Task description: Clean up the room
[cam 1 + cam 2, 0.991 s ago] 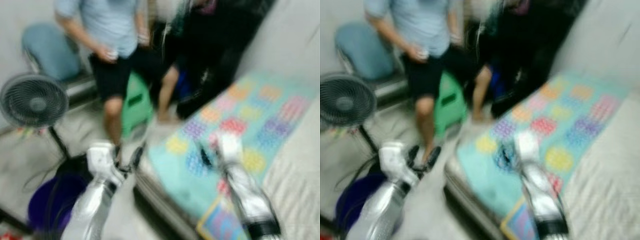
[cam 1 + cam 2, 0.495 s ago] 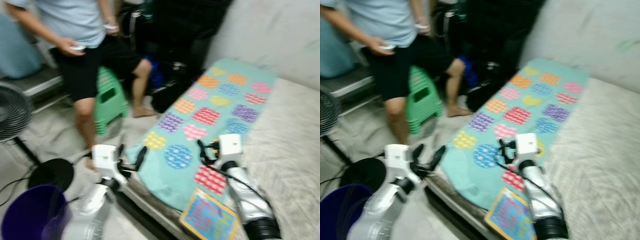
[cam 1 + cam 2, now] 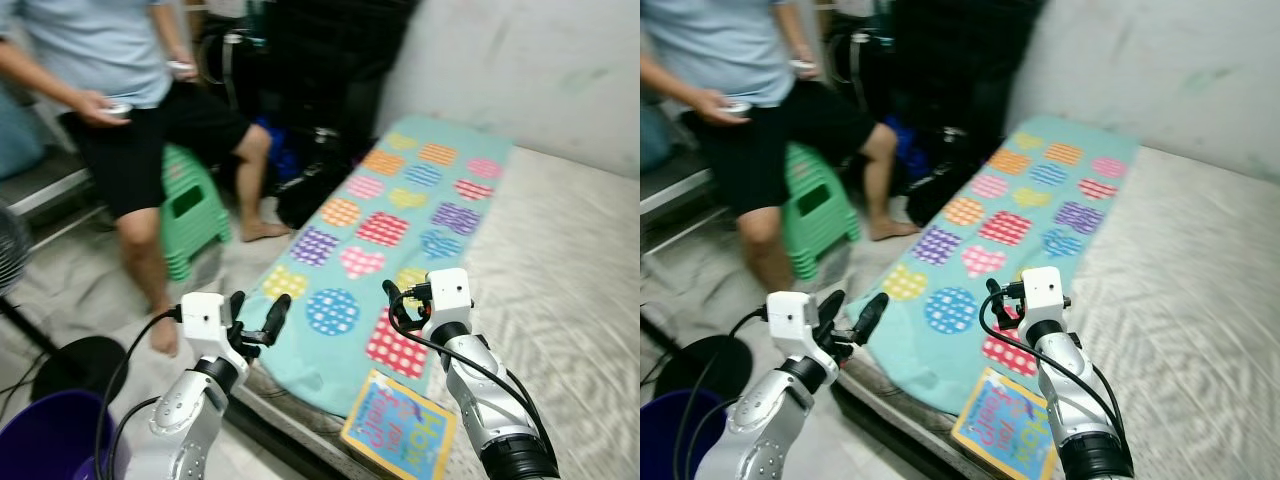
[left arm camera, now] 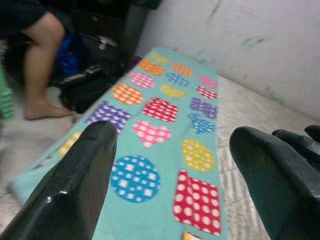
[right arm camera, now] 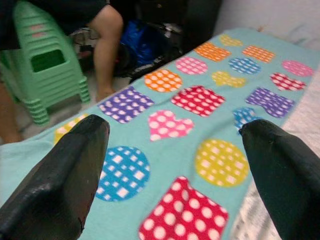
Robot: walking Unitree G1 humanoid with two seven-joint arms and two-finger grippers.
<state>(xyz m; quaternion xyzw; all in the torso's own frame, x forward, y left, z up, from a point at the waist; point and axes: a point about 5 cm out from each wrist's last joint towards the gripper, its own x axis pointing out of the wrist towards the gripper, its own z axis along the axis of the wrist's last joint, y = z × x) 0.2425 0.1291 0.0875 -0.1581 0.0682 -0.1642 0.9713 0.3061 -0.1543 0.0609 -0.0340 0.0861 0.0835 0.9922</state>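
Approach step, nothing gripped yet. Lower left: purple bucket. Upper left: person sitting on green stool. Left pincer spread, empty, hanging off the bed edge. Centre: teal patterned blanket on mattress. Right pincer spread, empty, over blanket. Bottom centre: picture book at mattress edge. Likely next: lower right pincer onto book, pinch.
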